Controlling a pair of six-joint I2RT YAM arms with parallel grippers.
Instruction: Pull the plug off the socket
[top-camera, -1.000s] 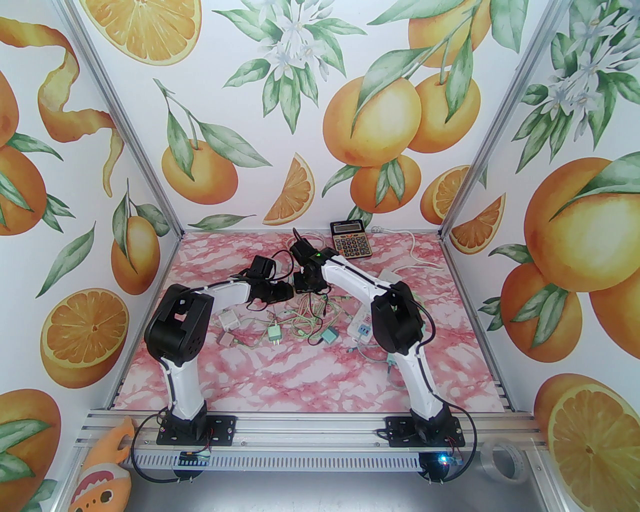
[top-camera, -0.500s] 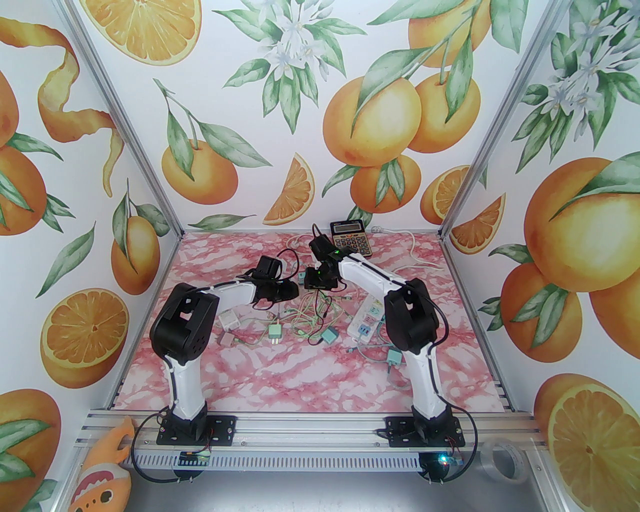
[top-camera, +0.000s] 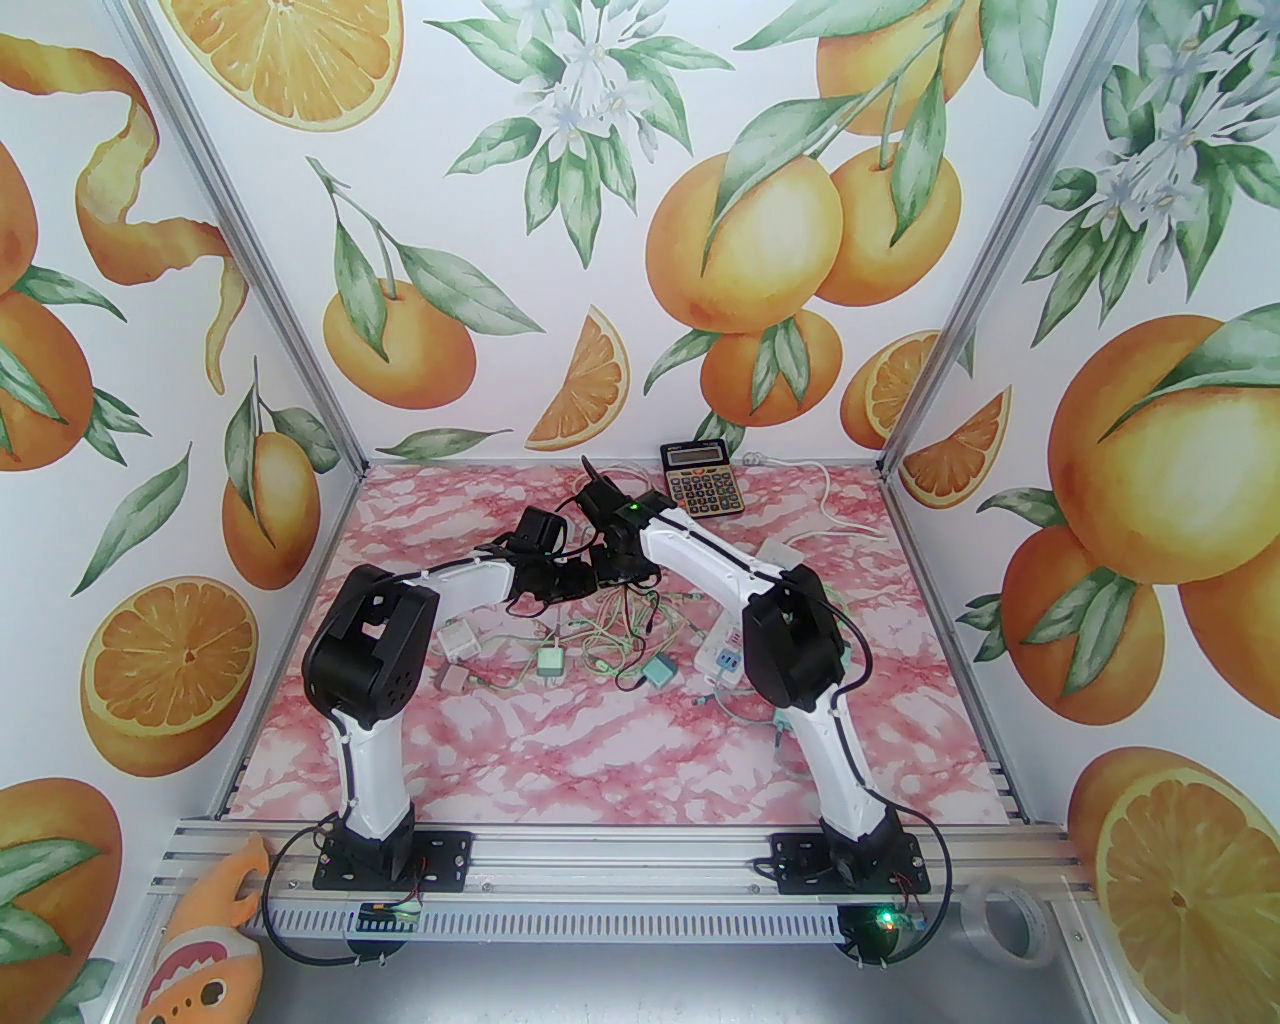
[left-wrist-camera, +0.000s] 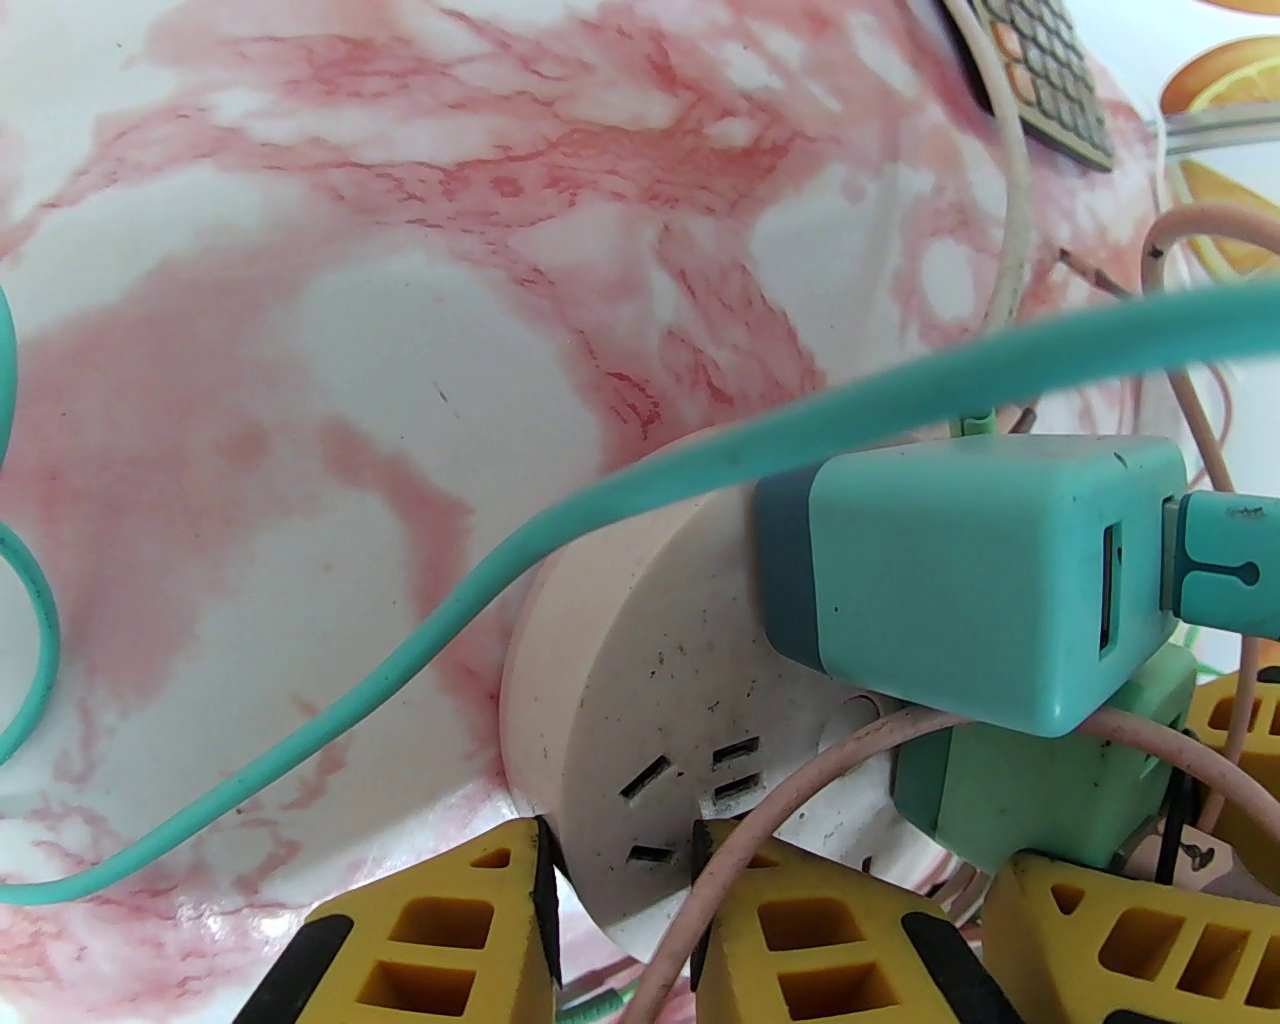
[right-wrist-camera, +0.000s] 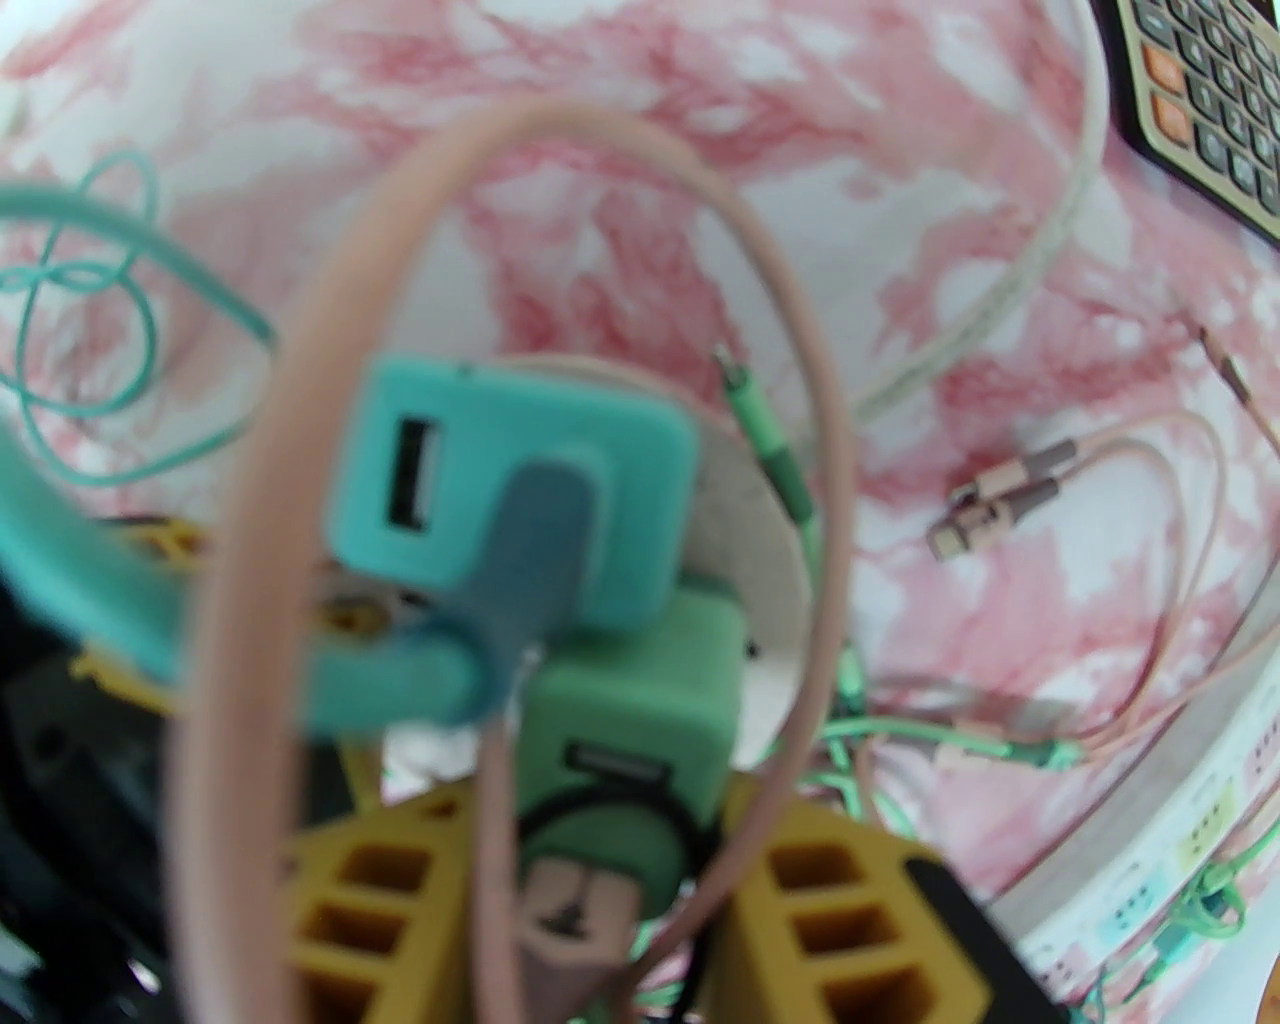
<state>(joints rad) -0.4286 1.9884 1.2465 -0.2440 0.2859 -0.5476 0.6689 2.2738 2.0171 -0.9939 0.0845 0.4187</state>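
Note:
A round pinkish-white socket (left-wrist-camera: 640, 680) lies tilted among cables at mid-table. A teal plug (left-wrist-camera: 960, 580) and, below it, a green plug (left-wrist-camera: 1040, 790) sit plugged into its face. My left gripper (left-wrist-camera: 620, 850) is shut on the socket's near rim, one yellow finger on each side. In the right wrist view my right gripper (right-wrist-camera: 600, 830) is shut on the green plug (right-wrist-camera: 640, 690), with the teal plug (right-wrist-camera: 520, 500) just above it. A pink cable loops in front of both plugs. From above, the left gripper (top-camera: 572, 580) and right gripper (top-camera: 610, 570) meet tip to tip.
A calculator (top-camera: 703, 479) lies at the back. A white power strip (top-camera: 725, 645) sits under my right arm. Loose adapters (top-camera: 549, 661) (top-camera: 660, 671) (top-camera: 459, 640) and tangled thin cables (top-camera: 620, 630) lie in front of the grippers.
The right arm swung right and back, then returned left to meet the left gripper. The left gripper closed tighter on the socket.

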